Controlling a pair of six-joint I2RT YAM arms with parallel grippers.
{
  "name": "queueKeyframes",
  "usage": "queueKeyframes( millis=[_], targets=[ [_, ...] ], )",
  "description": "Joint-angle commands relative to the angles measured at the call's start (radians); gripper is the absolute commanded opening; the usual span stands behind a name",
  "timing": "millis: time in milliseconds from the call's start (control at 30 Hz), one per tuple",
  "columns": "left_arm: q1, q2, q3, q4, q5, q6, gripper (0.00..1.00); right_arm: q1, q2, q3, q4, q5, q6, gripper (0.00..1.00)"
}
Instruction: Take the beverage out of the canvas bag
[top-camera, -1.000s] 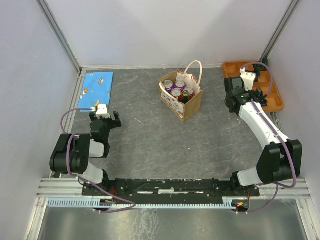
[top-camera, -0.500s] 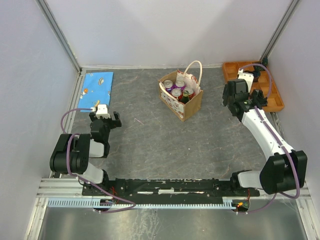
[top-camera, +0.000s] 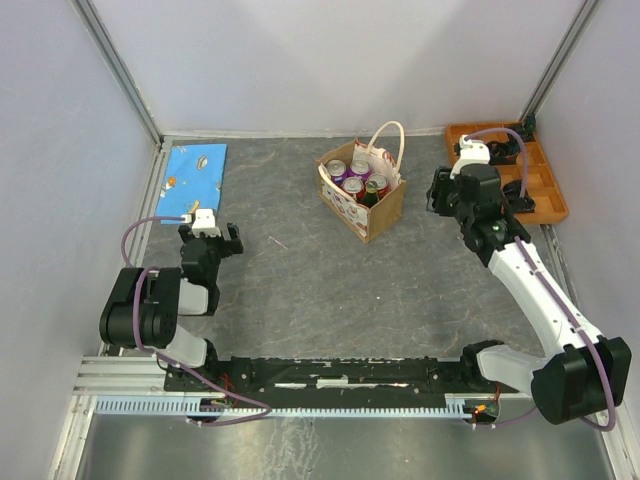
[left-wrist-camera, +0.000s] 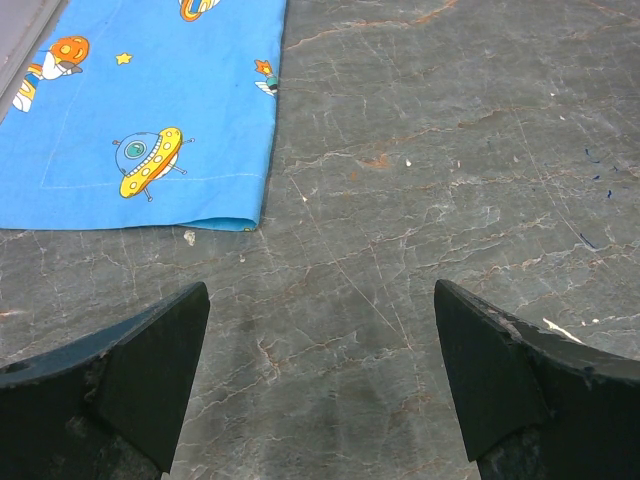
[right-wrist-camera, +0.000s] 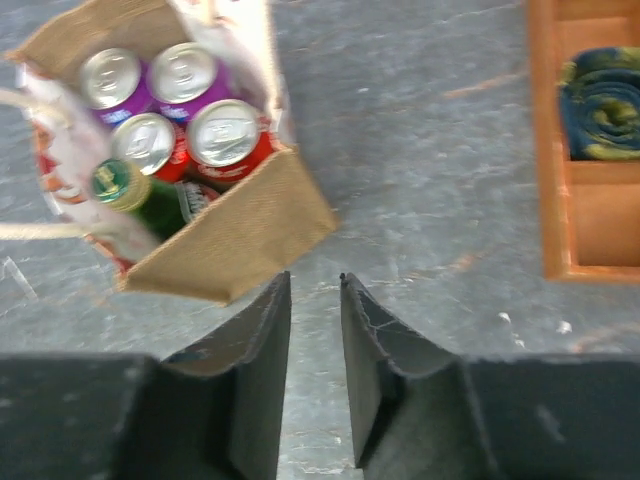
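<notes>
The canvas bag (top-camera: 368, 208) stands upright at the middle back of the table, cream handles up. Its tan side also shows in the right wrist view (right-wrist-camera: 240, 235). Inside are several beverages: two purple cans (right-wrist-camera: 185, 72), two red cans (right-wrist-camera: 225, 135) and a green bottle (right-wrist-camera: 130, 190). My right gripper (top-camera: 440, 196) hovers just right of the bag. In its own view this gripper (right-wrist-camera: 315, 280) is shut, a thin gap between the fingers and nothing in it. My left gripper (top-camera: 210, 232) rests low at the left, and in its wrist view (left-wrist-camera: 320, 290) stands open over bare table.
An orange compartment tray (top-camera: 548, 200) sits at the back right behind the right arm; a rolled dark cloth (right-wrist-camera: 600, 105) lies in one of its compartments. A blue printed cloth (top-camera: 195, 180) lies flat at the back left, its corner ahead of the left fingers (left-wrist-camera: 140, 110).
The right arm has swung left from over the orange tray toward the bag, and its jaws have closed. The left arm has not moved.
</notes>
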Motion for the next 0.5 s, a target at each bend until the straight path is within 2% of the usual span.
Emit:
queueKeyframes(
  millis=[0,67,167,267,467],
  targets=[
    [0.004,-0.002,0.024,0.032,0.004,-0.01,0.99,0.022,-0.011,-0.041,0.184,-0.182,0.005,0.27],
    [0.004,-0.003,0.022,0.031,0.005,-0.009,0.99,0.026,-0.001,-0.059,0.24,-0.232,0.013,0.24],
    [0.003,-0.003,0.024,0.032,0.004,-0.01,0.99,0.038,0.003,-0.113,0.371,-0.287,0.026,0.3],
    [0.003,-0.003,0.024,0.032,0.006,-0.01,0.99,0.055,0.017,-0.137,0.445,-0.284,0.009,0.54],
    [0.004,-0.003,0.024,0.032,0.005,-0.01,0.99,0.074,0.039,-0.077,0.382,-0.311,-0.016,0.72]
  ],
)
